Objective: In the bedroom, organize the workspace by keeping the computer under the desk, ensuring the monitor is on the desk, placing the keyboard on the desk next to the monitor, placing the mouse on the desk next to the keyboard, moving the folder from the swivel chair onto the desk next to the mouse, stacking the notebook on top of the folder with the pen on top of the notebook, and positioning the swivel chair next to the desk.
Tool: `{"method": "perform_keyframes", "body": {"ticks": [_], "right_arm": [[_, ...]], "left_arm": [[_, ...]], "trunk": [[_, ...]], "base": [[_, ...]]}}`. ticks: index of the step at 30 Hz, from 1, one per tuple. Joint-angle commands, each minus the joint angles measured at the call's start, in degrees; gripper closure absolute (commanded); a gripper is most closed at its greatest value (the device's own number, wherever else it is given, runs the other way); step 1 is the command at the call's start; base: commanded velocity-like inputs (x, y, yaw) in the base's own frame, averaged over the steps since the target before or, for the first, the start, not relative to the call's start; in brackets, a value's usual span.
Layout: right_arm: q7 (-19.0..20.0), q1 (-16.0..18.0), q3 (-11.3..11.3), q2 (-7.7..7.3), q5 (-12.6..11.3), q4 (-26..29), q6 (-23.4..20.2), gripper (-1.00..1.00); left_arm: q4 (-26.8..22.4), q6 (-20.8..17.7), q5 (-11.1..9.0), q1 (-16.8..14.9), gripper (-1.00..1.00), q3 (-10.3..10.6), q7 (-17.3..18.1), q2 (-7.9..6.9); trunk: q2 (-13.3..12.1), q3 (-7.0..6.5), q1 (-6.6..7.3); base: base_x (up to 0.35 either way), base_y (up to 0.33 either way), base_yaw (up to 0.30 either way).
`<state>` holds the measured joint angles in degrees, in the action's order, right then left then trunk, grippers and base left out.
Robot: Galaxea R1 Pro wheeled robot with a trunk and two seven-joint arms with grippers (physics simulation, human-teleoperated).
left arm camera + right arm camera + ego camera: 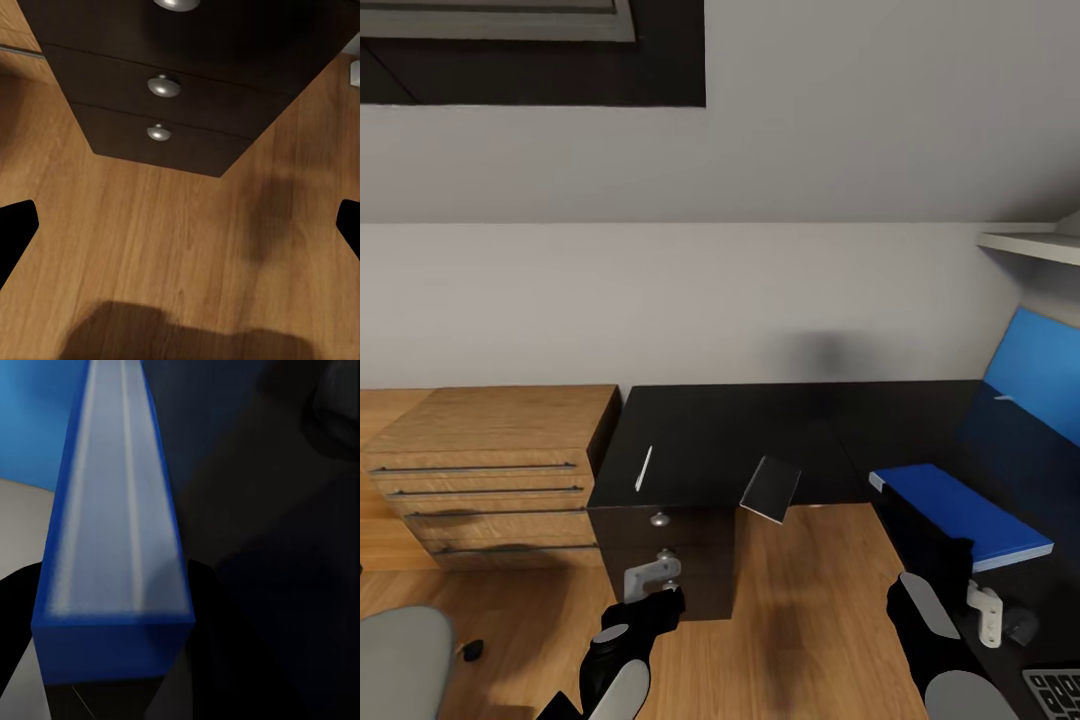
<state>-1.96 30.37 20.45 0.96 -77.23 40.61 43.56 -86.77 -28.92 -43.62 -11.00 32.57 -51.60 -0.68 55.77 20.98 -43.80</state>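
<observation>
Right gripper (988, 612): low over the black worktop (780, 430); jaws' state impossible to tell, though the wrist view looks along the blue slab.
Left gripper (652, 578): over the wood floor before the dark drawer unit (172, 112); jaws apart, empty.
Flat blue rectangular folder (960, 510): lying on the worktop's right wing; probably light, stiff, smooth; best pinched at a thin edge.
Folder axis: long side running near-right to far-left.
Thin white pen (644, 468): farther left on the worktop, pointing roughly away.

You get soft, even light in the head view, with faint shadows on the floor (800, 600). Your right wrist view is dim and blurred up close.
</observation>
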Motion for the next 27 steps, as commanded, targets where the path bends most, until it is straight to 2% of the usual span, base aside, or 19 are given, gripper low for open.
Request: {"method": "perform_keyframes", "body": {"ticks": [1,27], "right_arm": [[-0.22,0.04,0.12,0.04,0.15,0.09,0.04,1.0],[-0.5,0.04,0.12,-0.09,0.15,0.08,0.04,1.0]], "left_arm": [[-0.07,-0.17,-0.33,-0.07,-1.0,0.12,-0.45,-0.06],[0.11,-0.04,-0.35,-0.07,-1.0,0.12,-0.66,-0.37]], "trunk": [[0.47,0.25,-0.23],[0.47,0.25,-0.23]], "base": [[0.0,0.0,0.0],[0.026,-0.02,0.0]]}}
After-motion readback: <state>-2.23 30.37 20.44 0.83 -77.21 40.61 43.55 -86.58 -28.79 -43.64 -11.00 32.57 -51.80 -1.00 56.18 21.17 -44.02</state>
